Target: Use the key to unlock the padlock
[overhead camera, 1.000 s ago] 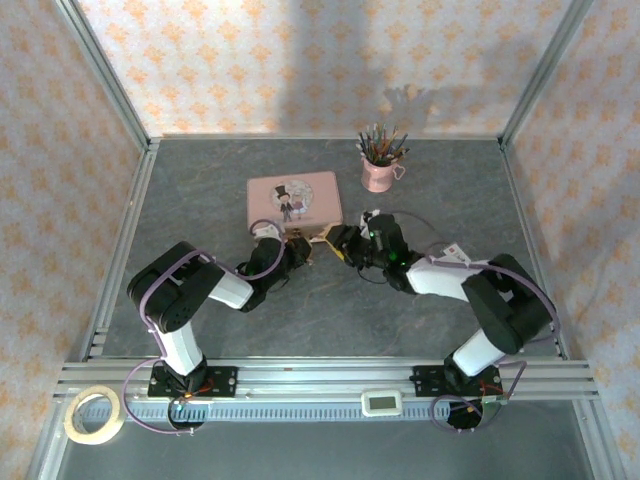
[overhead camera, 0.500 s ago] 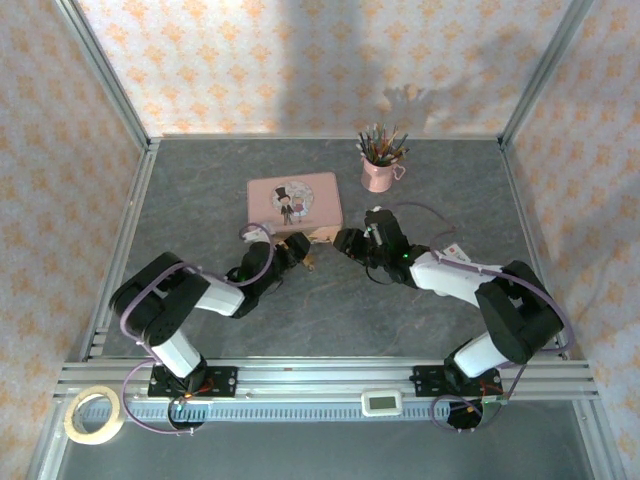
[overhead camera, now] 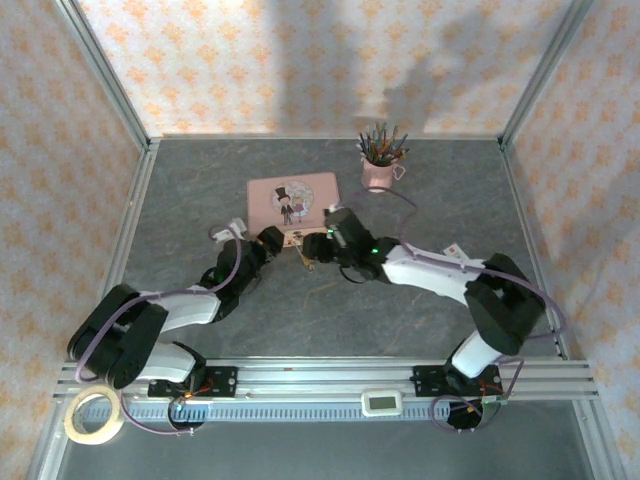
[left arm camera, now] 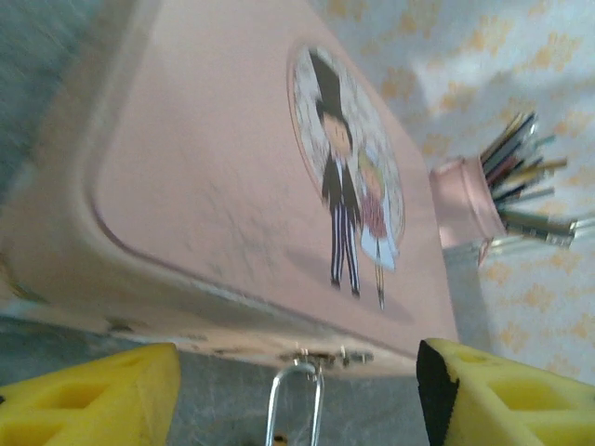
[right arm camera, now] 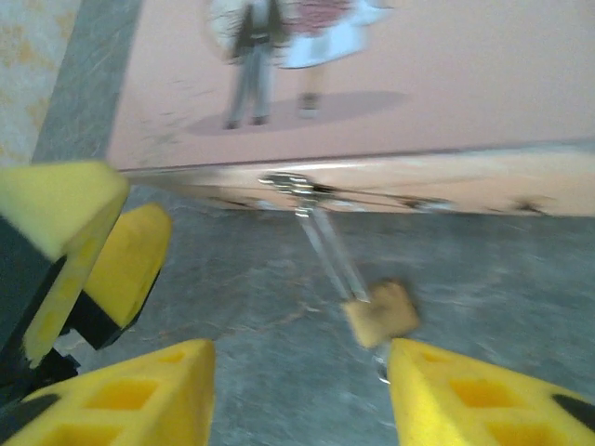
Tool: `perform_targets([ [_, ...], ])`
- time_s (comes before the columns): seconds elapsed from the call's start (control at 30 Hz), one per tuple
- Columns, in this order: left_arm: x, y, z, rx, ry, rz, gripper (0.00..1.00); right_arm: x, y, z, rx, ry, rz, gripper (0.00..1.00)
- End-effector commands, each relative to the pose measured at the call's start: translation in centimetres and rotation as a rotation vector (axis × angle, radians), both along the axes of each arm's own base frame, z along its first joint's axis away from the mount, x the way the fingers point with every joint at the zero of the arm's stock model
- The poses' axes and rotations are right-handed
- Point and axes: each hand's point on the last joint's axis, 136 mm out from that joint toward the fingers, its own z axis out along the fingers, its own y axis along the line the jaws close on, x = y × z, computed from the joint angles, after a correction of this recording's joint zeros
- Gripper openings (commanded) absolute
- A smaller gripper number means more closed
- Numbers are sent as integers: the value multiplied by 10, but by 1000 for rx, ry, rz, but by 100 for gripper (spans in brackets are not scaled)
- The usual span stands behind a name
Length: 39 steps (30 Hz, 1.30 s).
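Padlock (right arm camera: 383,311) hangs off the latch on the pink tin (right arm camera: 418,93), on its near long side. The thin shackle (left arm camera: 296,409) runs from the latch out away from the tin, w/ the brass body at the outer end, lying on the table (right arm camera: 232,297) just off the tin's front edge. Long axis is roughly square to that edge, a bit slanted. L gripper (left arm camera: 297,376) sits in front of the tin, jaws wide, shackle in the gap btwn the pads but touching neither; it holds nothing. R gripper (right arm camera: 296,372) is also in front of the tin, jaws apart and empty, the body just ahead and slightly right of gap centre. It looks the nearer one to the body. Key: can't tell for sure. A grey stub (right arm camera: 379,364) at the body's end away from the tin may be it.
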Motion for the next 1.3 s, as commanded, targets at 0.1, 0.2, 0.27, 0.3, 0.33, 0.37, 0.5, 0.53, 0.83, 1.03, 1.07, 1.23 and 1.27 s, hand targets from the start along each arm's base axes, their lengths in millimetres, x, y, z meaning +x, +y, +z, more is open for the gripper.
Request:
perform_targets([
  [0.1,2,54,18,19,-43,141,74,-6,13,-48,-422,-35,77,58],
  [0.2,2,70,22,-10,-70,177,74,-4,19,-59,-546,-47,69,57],
  [0.27,2,75,24,-24,-82,187,74,-4,24,-64,-598,-62,77,56],
  [0.3,2,76,24,-29,-87,188,74,-4,25,-66,-621,-72,73,56],
  [0.33,1,77,24,-36,-93,189,74,-2,24,-68,-648,-83,62,55],
  [0.37,1,77,24,-41,-96,187,74,0,23,-69,-671,-97,53,55],
  [0.5,-1,76,15,-45,-84,180,74,15,13,-72,-802,-159,8,52],
  [0.53,-2,76,13,-46,-79,179,74,19,11,-73,-832,-173,5,51],
  [0.83,2,75,-2,-82,-54,161,74,28,5,-89,-957,-203,4,47],
  [1.03,5,72,-4,-108,-53,152,74,27,-3,-93,-989,-221,10,42],
  [1.07,6,71,-3,-111,-53,149,74,27,-5,-95,-995,-225,15,41],
  [1.23,6,72,-3,-118,-53,152,74,22,-9,-99,-1000,-224,46,38],
  [1.27,6,72,-2,-119,-54,152,73,21,-9,-97,-980,-224,51,38],
])
